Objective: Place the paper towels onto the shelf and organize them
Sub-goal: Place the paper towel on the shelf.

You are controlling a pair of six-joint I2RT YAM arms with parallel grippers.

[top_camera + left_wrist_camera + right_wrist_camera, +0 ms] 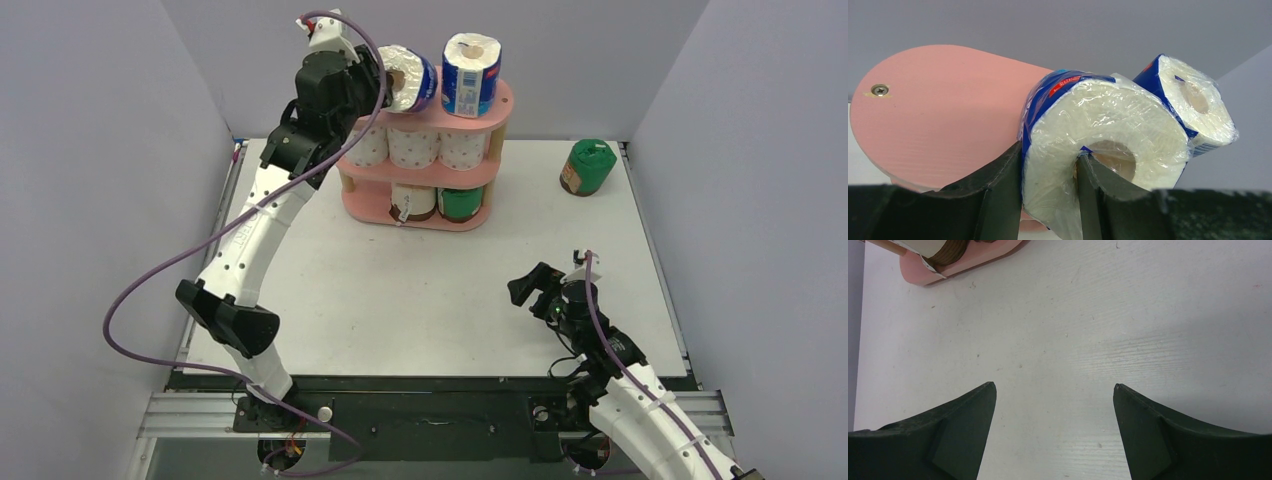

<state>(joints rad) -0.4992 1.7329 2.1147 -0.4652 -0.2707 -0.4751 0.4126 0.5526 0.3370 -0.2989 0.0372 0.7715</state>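
Shelf [450,124]: pink, three tiers, stands at the far middle of the desk [430,300].
Left gripper [1048,160]: clenched on a blue-and-white roll [1108,120], one finger [1093,187] inside its hollow middle, the other on the outer wrap.
Held roll: tilted on its side over the middle of the shelf's top tier; whether it rests on the board cannot be told.
Second blue-and-white roll [471,75]: upright on the right end of the shelf's top tier, just beside the held one.
Middle tier: three white pink-dotted rolls [413,147] in a row.
Bottom tier: beige-wrapped roll [413,200] on the left, green roll [460,203] on the right.
Loose green roll [586,167]: on the desk, right of the shelf, apart from it.
Right gripper [1054,386]: released, jaws wide, above bare desk in front of the shelf and to its right, holding nothing.
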